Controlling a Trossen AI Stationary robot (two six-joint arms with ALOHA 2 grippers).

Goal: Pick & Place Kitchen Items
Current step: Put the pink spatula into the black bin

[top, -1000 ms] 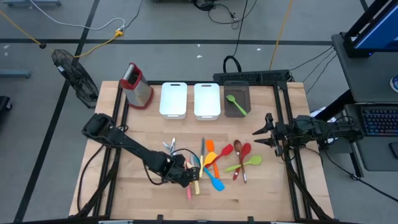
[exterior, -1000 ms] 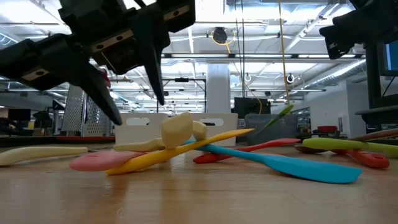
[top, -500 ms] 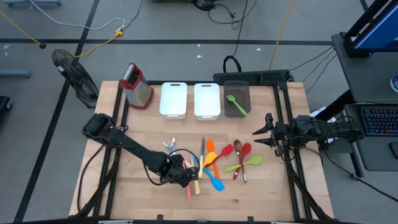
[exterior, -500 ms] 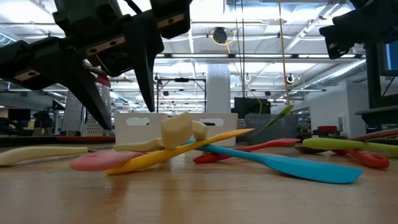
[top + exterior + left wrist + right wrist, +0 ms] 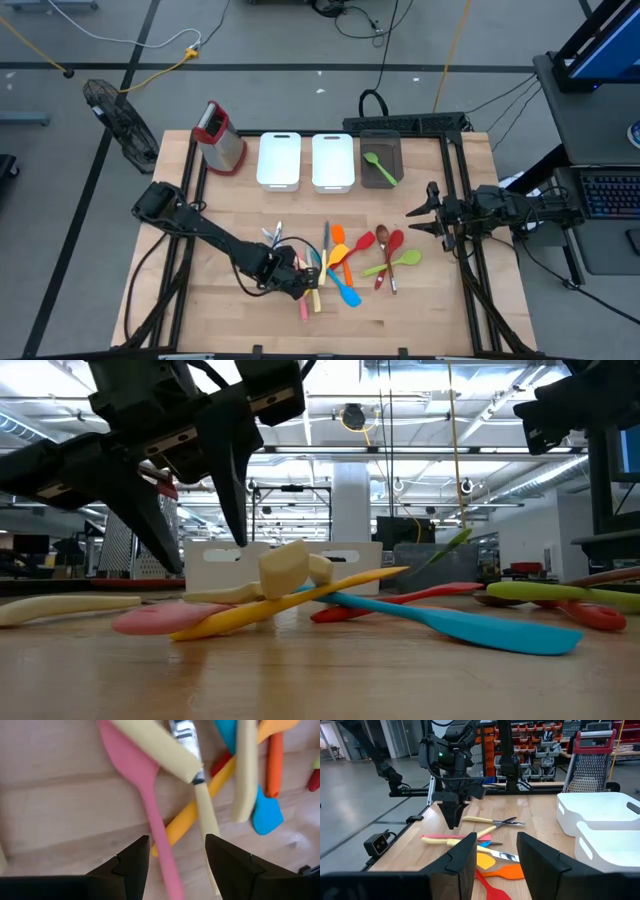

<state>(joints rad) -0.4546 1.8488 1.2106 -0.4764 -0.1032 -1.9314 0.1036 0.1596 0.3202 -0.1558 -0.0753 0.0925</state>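
— Below our left gripper [image 5: 303, 287], from overhead, the kitchen items [image 5: 350, 262] lie heaped. Fingers spread, holding nothing.
— At table level we hover just above the pink spatula [image 5: 165, 619].
— Our wrist view frames its handle between the jaws. We judge: descend, close. Right gripper [image 5: 418, 221] waits aside, part-open, empty.
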